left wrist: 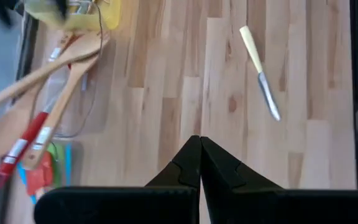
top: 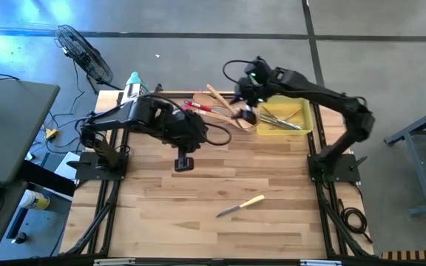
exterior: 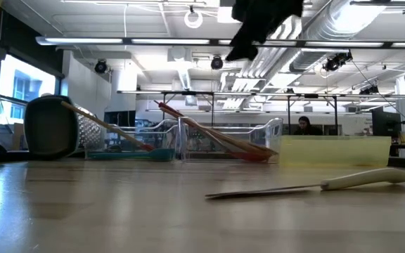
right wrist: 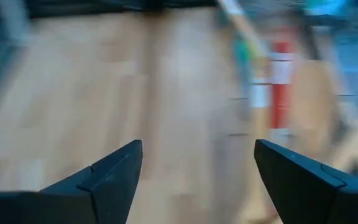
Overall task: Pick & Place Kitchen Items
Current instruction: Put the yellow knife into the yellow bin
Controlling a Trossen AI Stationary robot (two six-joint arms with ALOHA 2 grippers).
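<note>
High view: left gripper (top: pixel 184 164) sits over bare bench (top: pixel 198 192) near the middle, arm reaching in from the left rear. Right gripper (top: pixel 248 112) hangs at the back, over the seam between the clear tray (top: pixel 213 109) and the yellow tray (top: pixel 302 125). Wooden spoons and a red spatula (top: pixel 198 107) are heaped in the clear tray just beside the right fingers; metal utensils (top: pixel 279 118) lie in the yellow tray on their other side. One cream-handled knife (top: pixel 241 207) lies alone on the bench front, well apart from both grippers. Grater (top: pixel 132 90) at the rear left corner.

Low view: knife (exterior: pixel 315 185) flat on the bench in the foreground. Behind it, the clear tray with long handles leaning out, the yellow tray (exterior: pixel 332 151) to its right. A dark arm shows at the top. A person is seated far back in the room.

Left wrist view: left fingers (left wrist: pixel 199 168) pressed together, holding nothing. Knife (left wrist: pixel 260 71) ahead of them, off to one side; wooden spoons (left wrist: pixel 48 81) and red spatula to the other.

Right wrist view: right fingers (right wrist: pixel 110 171) spread wide, nothing between them. Blurred red and wooden handles ahead, beyond one finger.
</note>
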